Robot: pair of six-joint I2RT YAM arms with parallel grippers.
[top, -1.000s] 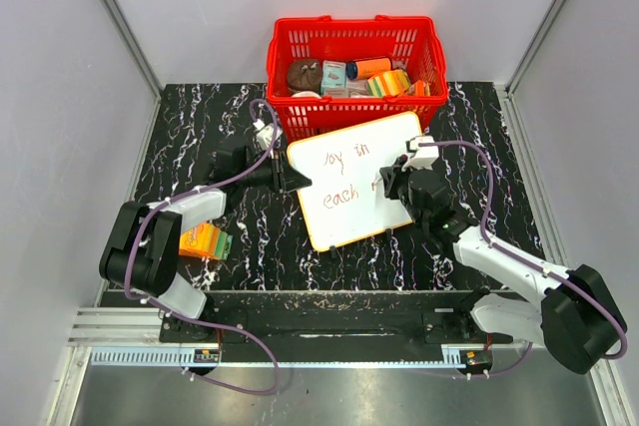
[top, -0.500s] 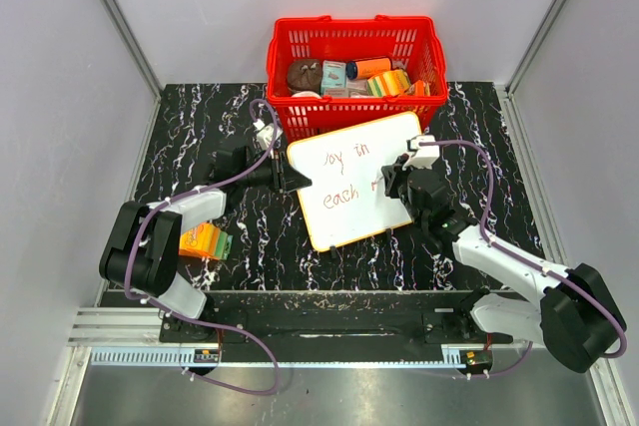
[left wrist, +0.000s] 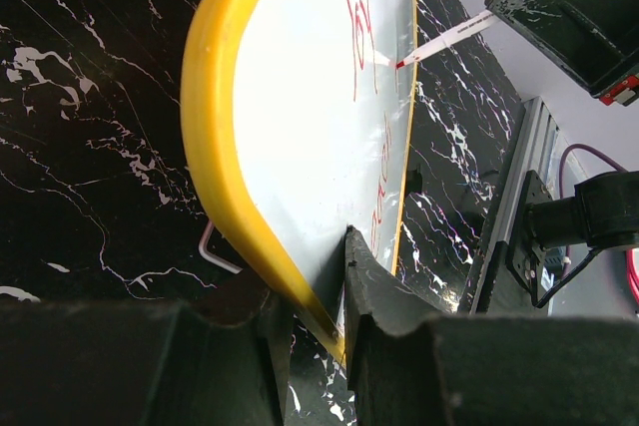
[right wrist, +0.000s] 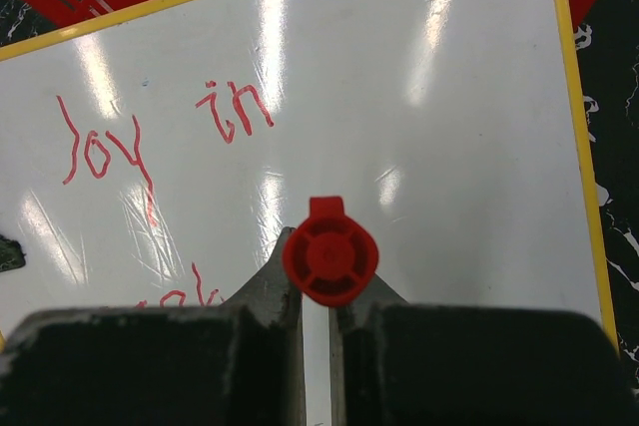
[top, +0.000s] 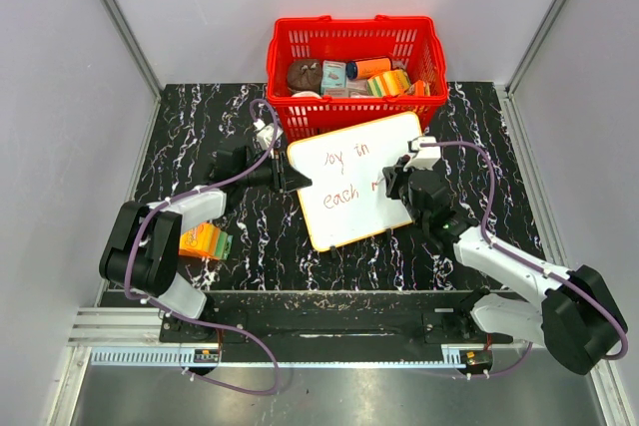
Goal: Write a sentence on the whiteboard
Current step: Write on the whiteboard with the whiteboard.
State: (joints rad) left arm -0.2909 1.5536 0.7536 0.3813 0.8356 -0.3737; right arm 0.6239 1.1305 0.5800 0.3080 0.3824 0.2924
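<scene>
Whiteboard (right wrist: 449, 97) gleaming glossy and smooth, rim (left wrist: 208, 127) looking shiny yellow plastic, table (top: 200, 127) showing black marble-look surface, basket (top: 339, 107) appearing red plastic mesh

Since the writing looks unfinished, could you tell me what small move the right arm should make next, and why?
Probably draw the marker tip onward along the second line of the whiteboard: the sentence stops at a partly written letter after "each", bare board lies beyond it, and the left gripper clamps the board's edge steady.
</scene>
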